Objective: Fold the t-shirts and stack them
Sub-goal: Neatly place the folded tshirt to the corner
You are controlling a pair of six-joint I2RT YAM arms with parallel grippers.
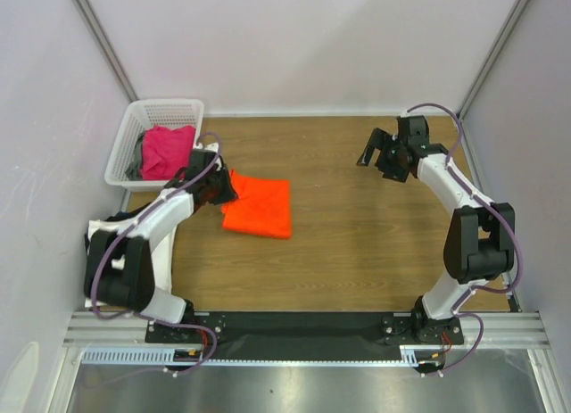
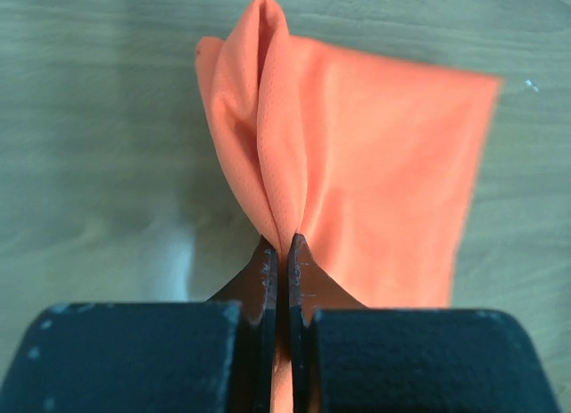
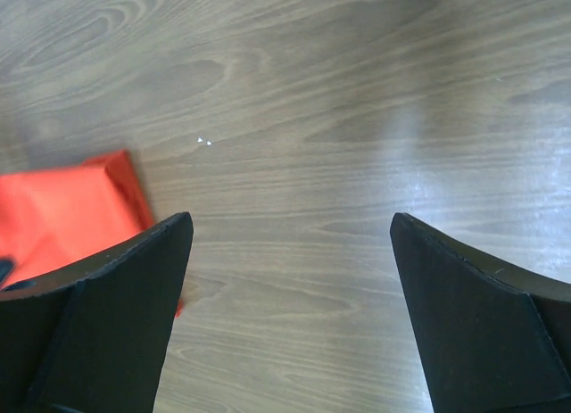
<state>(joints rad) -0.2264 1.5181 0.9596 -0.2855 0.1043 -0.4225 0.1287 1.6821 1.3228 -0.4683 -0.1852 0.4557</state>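
Left jaws: pressed together on a raised pinch of the orange t-shirt [image 2: 375,163], at the middle of its left edge
Right jaws: spread wide, holding nothing, over bare tabletop [image 1: 375,243], well apart from the cloth
Where it lies: partly folded on the tabletop, left of centre
Our step, as we judge it: carry the pinched edge across low and level so the fold lands square, and let go only once the edges line up

left arm [image 1: 162,215]: stretched forward, down low
left gripper [image 2: 281,245]: jaws pinched tight on orange t-shirt [image 2: 375,163]
right arm [image 1: 457,188]: reaching forward, hovering
right gripper [image 3: 290,221]: jaws wide apart, holding nothing
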